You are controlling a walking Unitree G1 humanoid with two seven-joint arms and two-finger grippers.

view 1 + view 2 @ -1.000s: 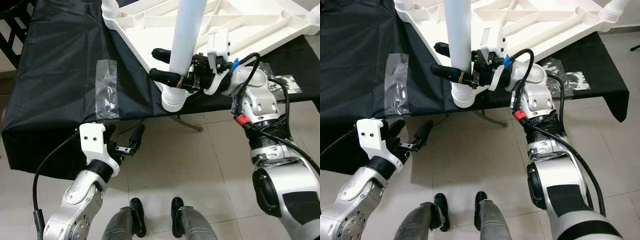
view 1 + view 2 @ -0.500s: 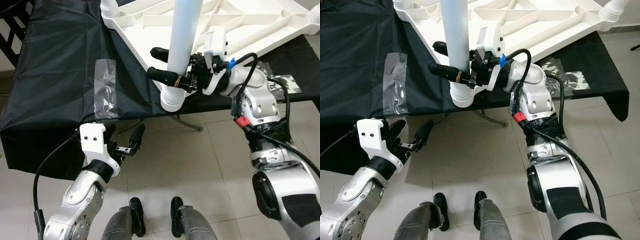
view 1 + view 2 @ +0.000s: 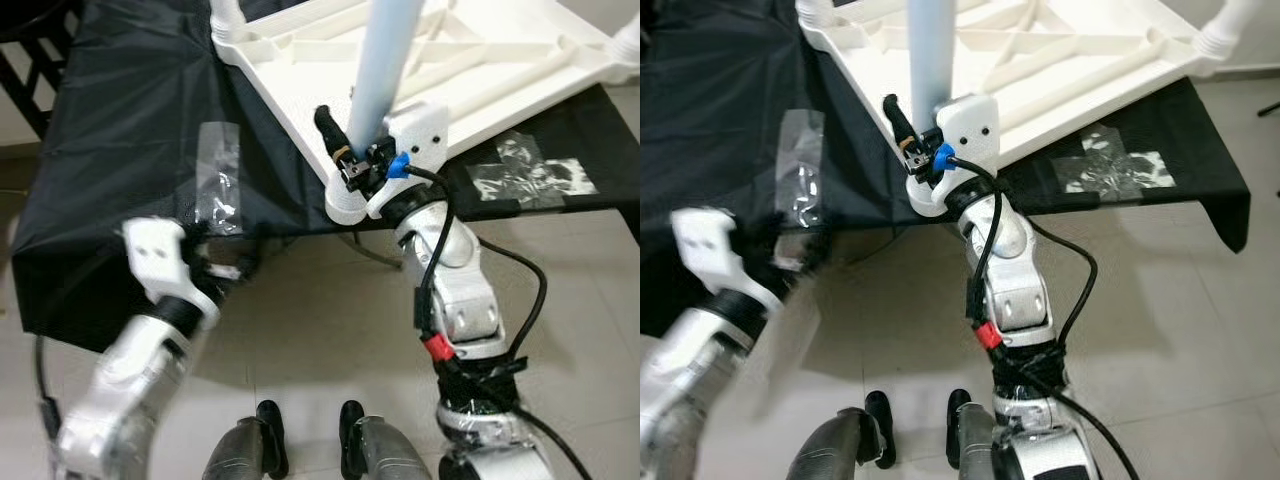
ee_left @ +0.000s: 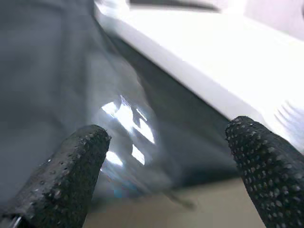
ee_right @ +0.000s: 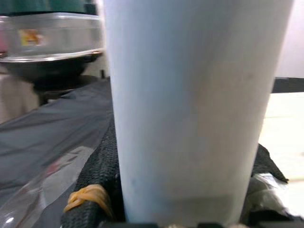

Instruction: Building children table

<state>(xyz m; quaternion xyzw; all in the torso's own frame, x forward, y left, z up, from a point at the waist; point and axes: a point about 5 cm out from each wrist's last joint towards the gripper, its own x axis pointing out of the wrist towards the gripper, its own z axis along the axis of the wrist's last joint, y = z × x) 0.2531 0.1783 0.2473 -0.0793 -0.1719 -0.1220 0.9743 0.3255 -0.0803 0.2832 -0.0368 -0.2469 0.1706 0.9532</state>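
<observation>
Right end effector (image 3: pixel 345 150) swung around leg (image 3: pixel 383 70)

My black fingers (image 5: pixel 97 175) clasp a pale blue-white plastic tube (image 5: pixel 190 104) filling the frame's centre; black cloth (image 5: pixel 52 137) lies lower left.

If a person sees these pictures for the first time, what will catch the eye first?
First, the pale blue table leg standing upright at the near corner of the upturned white tabletop, with the right gripper shut around its base. Next, the black cloth under the tabletop, and the blurred left gripper, open, near the table's front edge.
</observation>
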